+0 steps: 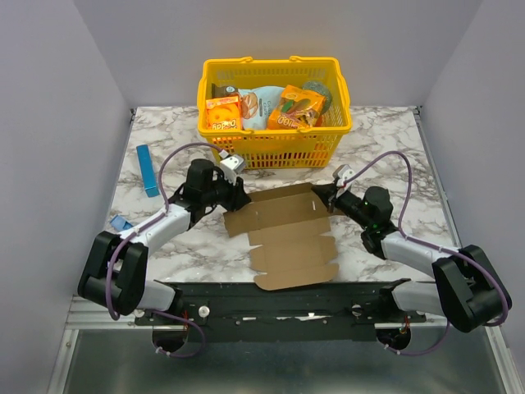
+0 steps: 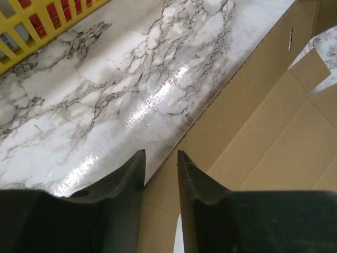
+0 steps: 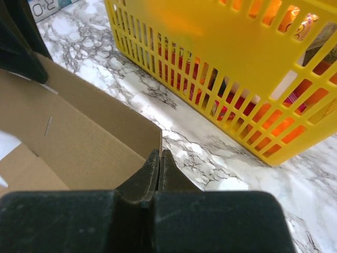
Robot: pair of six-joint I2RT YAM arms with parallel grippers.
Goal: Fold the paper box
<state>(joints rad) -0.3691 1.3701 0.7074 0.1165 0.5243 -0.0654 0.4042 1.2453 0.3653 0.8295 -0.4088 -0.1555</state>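
Note:
The paper box (image 1: 287, 238) lies as a flat brown notched sheet in the middle of the table, its far strip tilted up. My left gripper (image 1: 239, 197) is at the sheet's far left corner. In the left wrist view its jaws (image 2: 159, 158) stand a little apart, with the edge of the paper box (image 2: 263, 132) running between them and a gap on each side. My right gripper (image 1: 322, 195) is at the far right corner. In the right wrist view it (image 3: 160, 155) is shut on the end of the raised flap of the paper box (image 3: 79, 142).
A yellow basket (image 1: 275, 139) holding orange snack boxes (image 1: 223, 113) stands just behind the sheet, close to both grippers (image 3: 237, 79). A slim blue box (image 1: 148, 170) lies at the left, with a small blue item (image 1: 120, 222) nearer the left edge. Grey walls enclose the table.

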